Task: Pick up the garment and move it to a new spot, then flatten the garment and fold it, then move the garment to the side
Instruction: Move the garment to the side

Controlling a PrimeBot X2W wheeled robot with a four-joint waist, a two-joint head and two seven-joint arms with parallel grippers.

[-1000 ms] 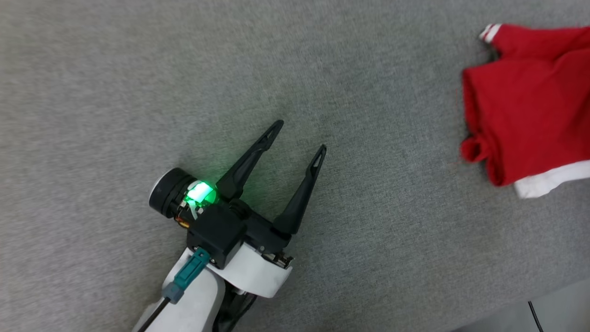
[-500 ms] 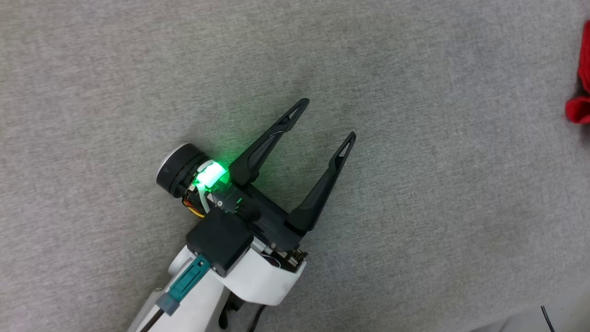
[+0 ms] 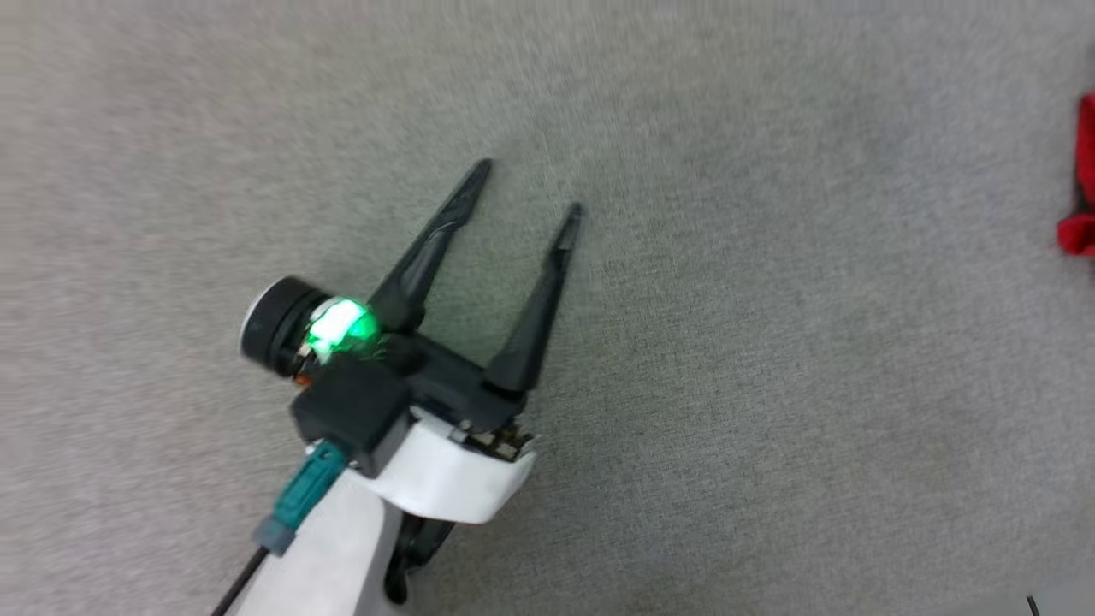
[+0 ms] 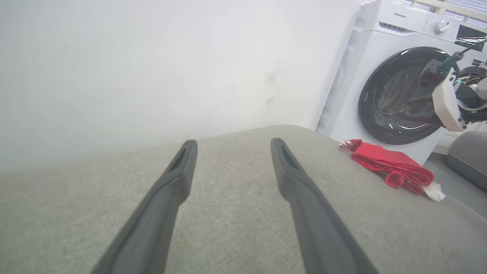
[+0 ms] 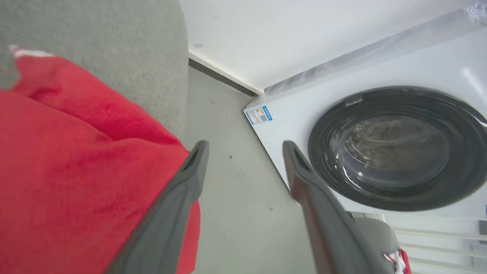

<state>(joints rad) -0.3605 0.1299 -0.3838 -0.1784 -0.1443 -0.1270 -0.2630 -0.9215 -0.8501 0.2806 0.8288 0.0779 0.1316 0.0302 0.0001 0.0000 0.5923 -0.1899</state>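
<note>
The garment (image 3: 1080, 229), a red shirt, shows as a sliver at the head view's right edge. In the left wrist view the garment (image 4: 388, 164) lies bunched and partly folded near the far right edge of the grey fabric surface (image 4: 236, 213), a white bit at its near end. My left gripper (image 3: 527, 188) hovers open and empty over the middle of the surface, well left of the garment; its fingers also spread wide at the left gripper (image 4: 233, 144). My right gripper (image 5: 245, 146) is open with nothing between the fingers, its left finger just over the garment (image 5: 57, 160).
A white washing machine (image 4: 399, 95) with a dark round door stands beyond the surface's right end, also seen as the washing machine (image 5: 395, 148). My right arm's wrist (image 4: 445, 102) hangs in front of it. Bare floor (image 5: 228, 182) lies between machine and surface edge.
The head camera has swung left, so the garment has slid to that view's right edge. My left gripper stays open, its fingers now pointing more upright.
</note>
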